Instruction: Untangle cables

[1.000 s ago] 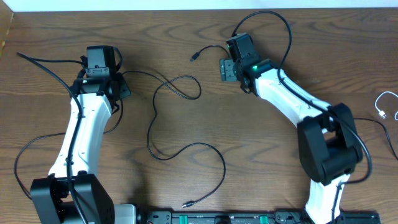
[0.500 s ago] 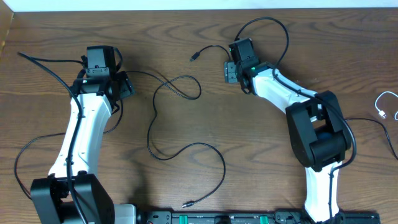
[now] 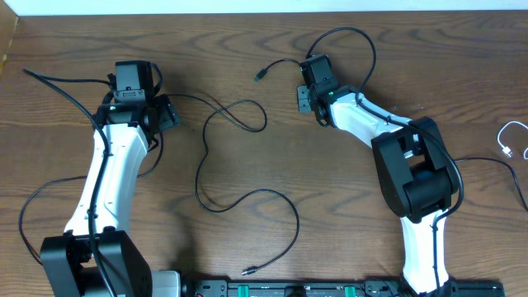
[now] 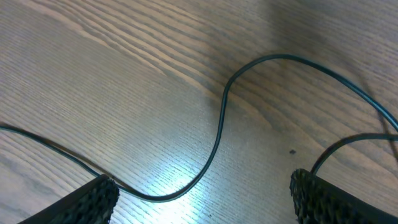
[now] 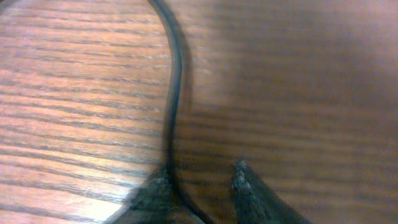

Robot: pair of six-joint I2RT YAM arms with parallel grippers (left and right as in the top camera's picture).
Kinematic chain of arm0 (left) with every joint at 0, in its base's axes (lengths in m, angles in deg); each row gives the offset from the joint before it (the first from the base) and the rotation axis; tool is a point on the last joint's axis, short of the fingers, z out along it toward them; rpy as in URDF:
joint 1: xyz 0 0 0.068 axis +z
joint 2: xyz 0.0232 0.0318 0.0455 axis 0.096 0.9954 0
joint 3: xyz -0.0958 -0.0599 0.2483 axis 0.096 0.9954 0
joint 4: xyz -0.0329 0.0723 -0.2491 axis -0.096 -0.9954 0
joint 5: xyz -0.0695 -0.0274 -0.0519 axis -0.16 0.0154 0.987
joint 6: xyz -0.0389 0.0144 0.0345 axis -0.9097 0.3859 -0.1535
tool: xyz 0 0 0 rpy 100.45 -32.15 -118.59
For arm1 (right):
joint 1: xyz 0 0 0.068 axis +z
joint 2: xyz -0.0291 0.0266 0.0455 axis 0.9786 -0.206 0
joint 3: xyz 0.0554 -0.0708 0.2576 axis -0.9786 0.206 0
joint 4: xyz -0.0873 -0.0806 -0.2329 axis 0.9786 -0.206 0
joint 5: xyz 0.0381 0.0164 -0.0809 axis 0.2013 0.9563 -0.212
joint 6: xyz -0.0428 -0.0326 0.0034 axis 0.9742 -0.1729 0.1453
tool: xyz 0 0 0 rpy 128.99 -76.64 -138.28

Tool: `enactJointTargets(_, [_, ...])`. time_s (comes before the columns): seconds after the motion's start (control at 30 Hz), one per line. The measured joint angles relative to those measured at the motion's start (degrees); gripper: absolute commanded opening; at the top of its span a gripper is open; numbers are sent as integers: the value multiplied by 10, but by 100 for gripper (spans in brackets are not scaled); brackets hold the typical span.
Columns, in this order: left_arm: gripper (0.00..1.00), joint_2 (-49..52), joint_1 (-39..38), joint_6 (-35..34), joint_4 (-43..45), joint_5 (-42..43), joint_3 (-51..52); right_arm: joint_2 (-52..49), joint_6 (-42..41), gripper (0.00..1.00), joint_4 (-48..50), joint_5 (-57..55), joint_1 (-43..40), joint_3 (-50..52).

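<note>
Blk cable (image 4: 219, 124) on wood table (image 3: 330, 206)

On your brown wooden bench (image 3: 330, 214), the long thin black cable (image 3: 266, 118) snakes from the left tool (image 3: 165, 115) to the front edge. A shorter black cable (image 3: 279, 63) lies just left of the right tool (image 3: 304, 97), and a thin white cable (image 3: 502, 136) lies far right.

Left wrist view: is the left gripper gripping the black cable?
No: the left gripper is wide open, and the cable lies loose on the table between its fingers.
</note>
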Motion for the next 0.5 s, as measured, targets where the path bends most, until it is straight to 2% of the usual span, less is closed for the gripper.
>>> enactJointTargets(0.5, [90, 0, 0, 0, 0, 0, 0, 12, -15, 1, -65, -19, -26, -8])
